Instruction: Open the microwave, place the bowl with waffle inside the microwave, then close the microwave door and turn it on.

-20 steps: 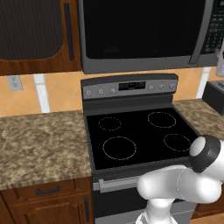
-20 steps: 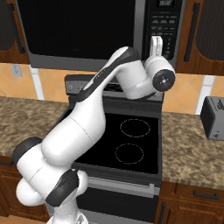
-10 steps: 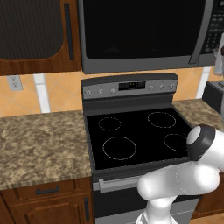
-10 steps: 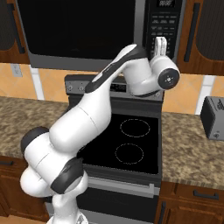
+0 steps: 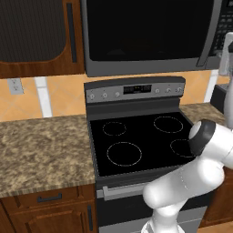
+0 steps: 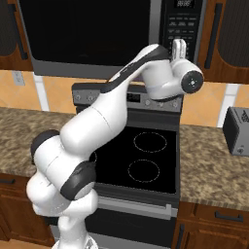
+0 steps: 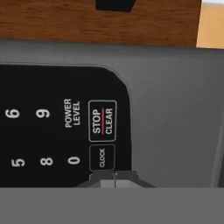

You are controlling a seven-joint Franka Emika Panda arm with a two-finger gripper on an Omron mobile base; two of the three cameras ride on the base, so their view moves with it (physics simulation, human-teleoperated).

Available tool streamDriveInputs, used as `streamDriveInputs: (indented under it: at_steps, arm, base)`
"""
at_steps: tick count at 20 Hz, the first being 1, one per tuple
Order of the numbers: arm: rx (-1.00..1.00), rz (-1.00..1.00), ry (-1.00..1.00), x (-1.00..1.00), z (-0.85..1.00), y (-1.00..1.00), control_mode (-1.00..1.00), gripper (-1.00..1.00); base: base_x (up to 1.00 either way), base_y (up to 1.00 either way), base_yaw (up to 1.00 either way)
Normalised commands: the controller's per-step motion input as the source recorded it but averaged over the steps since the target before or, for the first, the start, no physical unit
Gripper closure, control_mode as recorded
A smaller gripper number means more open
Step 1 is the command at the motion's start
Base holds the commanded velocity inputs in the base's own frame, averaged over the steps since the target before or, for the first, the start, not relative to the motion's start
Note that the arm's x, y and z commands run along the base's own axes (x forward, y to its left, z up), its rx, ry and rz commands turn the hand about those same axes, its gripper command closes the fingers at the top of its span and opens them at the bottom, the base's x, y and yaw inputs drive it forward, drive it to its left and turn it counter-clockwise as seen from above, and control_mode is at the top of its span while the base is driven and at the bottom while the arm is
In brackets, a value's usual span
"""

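The microwave (image 5: 150, 36) hangs above the stove, and the microwave door (image 5: 141, 27) is shut, its black glass dark. The door's vertical grey handle (image 5: 210, 32) stands beside the button panel (image 6: 182, 26). My gripper (image 6: 178, 44) is raised to the lower part of that panel, fingers shut with nothing between them. In the hand view the joined fingertips (image 7: 114, 178) sit right under the CLOCK button (image 7: 101, 157), with the STOP CLEAR button (image 7: 102, 121) beside it. The bowl and the waffle are out of view.
A black-topped stove (image 5: 141, 141) sits below, between speckled stone counters (image 5: 41, 150). On the right counter stands a grey toaster (image 6: 238, 130). Brown cabinets (image 5: 32, 41) flank the microwave. My arm arches over the stove's right side.
The hand has shifted right and closer to the microwave's button panel, with the elbow swinging after it. The gripper stayed shut.
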Motion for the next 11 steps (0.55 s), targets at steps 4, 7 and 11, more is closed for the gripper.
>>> streamDriveInputs:
  at_steps: [4, 7, 11]
  arm:
    - [-0.05, 0.0, 0.2, 1.0, -0.41, 0.31, -1.0, 1.0]
    - [-0.28, -0.03, 0.21, 1.0, -0.77, 0.89, -1.0, 1.0]
    - [-0.44, -0.05, -0.07, 0.36, -1.0, 1.0, -1.0, 1.0]
  base:
    - [0.0, 0.0, 0.0]
    - [0.0, 0.0, 0.0]
    - [0.0, 0.0, 0.0]
